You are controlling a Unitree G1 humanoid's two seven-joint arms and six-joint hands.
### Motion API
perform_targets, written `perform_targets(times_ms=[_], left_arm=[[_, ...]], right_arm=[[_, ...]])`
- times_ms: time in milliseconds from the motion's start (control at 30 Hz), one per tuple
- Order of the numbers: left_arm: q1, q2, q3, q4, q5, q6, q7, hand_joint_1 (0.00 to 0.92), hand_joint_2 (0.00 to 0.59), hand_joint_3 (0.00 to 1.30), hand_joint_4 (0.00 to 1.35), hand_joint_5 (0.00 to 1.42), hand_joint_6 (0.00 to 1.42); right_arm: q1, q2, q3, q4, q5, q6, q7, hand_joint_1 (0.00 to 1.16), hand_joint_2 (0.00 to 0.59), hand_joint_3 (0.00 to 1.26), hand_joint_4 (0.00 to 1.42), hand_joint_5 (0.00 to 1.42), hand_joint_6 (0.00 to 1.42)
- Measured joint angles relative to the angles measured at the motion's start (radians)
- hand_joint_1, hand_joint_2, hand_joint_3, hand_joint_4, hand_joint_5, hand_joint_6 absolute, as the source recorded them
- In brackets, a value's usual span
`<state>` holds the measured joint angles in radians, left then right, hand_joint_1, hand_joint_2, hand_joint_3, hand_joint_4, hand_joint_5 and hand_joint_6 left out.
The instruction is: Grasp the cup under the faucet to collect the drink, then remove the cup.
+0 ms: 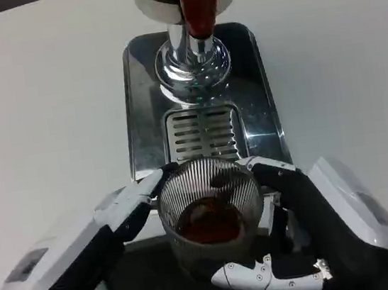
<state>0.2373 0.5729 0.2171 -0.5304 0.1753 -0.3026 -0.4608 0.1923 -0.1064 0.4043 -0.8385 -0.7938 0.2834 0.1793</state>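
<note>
A ribbed clear cup [210, 211] with dark reddish-brown drink in its bottom sits just in front of the dispenser's drip grate [203, 135]. My left hand [121, 215] touches the cup's left side with its fingers along the rim. My right hand [290, 225] wraps the cup's right side, and its lower fingers curl under the front of the cup. The faucet, a chrome spout [192, 59] with a red lever [198, 5], stands farther back, and the cup is not beneath it.
The dispenser's shiny steel base tray [142, 102] runs up the middle of the white table [40, 115]. Open table lies to both sides. The dispenser's body rises at the top edge.
</note>
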Motion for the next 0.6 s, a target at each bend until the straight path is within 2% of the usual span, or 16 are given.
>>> perform_targets(times_ms=[600], left_arm=[[0.006, -0.001, 0.009, 0.000, 0.000, 0.000, 0.000, 0.000, 0.074, 0.00, 0.00, 0.00, 0.00]], right_arm=[[0.009, 0.000, 0.000, -0.020, -0.002, -0.001, 0.004, 0.96, 0.235, 0.91, 1.03, 1.17, 1.40]])
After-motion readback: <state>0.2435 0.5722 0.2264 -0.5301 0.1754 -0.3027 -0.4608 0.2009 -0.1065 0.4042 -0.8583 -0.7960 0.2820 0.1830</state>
